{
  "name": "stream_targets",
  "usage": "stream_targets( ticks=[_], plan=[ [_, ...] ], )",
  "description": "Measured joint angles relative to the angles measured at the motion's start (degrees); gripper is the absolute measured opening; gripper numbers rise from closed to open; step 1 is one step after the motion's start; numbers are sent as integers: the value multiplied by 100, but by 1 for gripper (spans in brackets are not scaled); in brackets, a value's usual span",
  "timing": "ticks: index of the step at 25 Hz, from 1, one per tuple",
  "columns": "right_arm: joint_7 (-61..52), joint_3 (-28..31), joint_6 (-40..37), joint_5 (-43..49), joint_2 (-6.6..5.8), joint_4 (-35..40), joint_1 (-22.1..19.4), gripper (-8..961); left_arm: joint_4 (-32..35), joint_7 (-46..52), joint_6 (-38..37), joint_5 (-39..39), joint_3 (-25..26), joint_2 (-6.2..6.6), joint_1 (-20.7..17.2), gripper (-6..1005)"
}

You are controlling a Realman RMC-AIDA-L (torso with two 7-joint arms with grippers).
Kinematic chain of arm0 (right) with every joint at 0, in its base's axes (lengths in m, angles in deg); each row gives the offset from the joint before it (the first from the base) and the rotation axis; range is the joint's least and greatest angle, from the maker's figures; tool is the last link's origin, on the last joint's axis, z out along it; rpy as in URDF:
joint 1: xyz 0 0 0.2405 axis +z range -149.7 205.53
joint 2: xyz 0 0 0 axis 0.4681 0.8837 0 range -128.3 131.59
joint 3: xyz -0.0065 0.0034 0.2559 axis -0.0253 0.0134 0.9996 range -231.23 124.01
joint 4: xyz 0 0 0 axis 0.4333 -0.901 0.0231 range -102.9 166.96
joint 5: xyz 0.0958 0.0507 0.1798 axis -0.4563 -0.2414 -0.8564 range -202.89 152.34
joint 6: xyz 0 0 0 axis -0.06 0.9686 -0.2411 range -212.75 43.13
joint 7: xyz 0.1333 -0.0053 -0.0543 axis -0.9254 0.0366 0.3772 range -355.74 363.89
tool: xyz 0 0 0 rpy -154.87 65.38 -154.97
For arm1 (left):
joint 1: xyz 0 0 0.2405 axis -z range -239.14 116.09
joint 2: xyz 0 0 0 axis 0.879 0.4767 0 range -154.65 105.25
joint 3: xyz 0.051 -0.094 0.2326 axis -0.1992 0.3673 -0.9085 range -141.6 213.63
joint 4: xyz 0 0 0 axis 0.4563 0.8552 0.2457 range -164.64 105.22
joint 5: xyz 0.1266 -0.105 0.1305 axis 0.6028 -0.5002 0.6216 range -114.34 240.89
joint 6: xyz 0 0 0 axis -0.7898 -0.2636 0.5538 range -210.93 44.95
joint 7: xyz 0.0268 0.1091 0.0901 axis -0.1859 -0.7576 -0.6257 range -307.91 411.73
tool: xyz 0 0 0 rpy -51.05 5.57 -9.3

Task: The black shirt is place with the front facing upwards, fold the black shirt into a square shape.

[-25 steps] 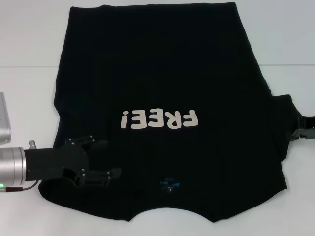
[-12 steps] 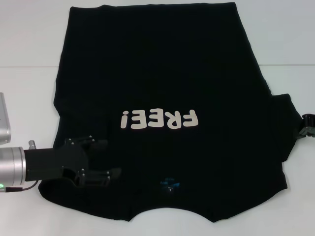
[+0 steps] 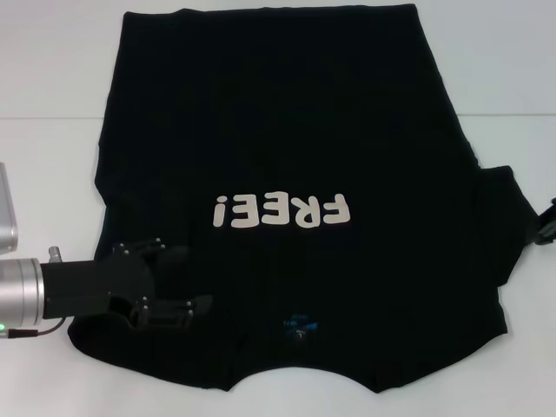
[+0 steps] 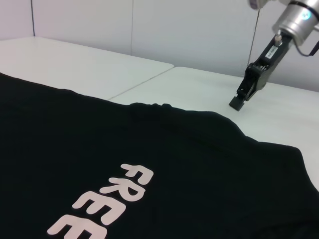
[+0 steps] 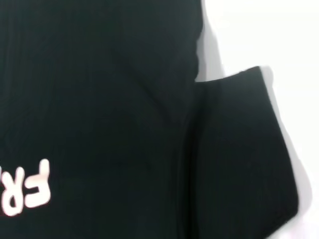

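Observation:
The black shirt lies spread flat on the white table, front up. Its white "FREE!" lettering faces away from me and its blue neck label is near the front edge. My left gripper rests low over the shirt's near-left shoulder area, open, with nothing visibly between its fingers. Only a sliver of my right gripper shows at the right edge, just off the right sleeve. The left wrist view shows it hanging over bare table beyond the shirt. The sleeve lies flat in the right wrist view.
A seam runs across the white table behind the shirt's left side. A light grey device sits at the left edge. Bare tabletop lies to the right of the shirt.
My right gripper has drawn back to the right, away from the sleeve, and is almost out of the head view. The left gripper has not moved, but the shirt's right sleeve now reaches a little further right.

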Motion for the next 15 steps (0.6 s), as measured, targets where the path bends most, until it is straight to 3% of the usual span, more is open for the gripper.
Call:
stream_targets(
  ticks=[8,11,15],
  plan=[
    [-18,726,-333,-22,-74,101,-209,134,12,5,-3,0,25,20,2,884],
    [-102,707,-330,-15,-71,47,-199,376,14,6,-5,0,7,19,8,884],
    [-142,683,-308,12,-72,-163,-132,570,15,8,3,0,-1,19,10,884]
  ],
)
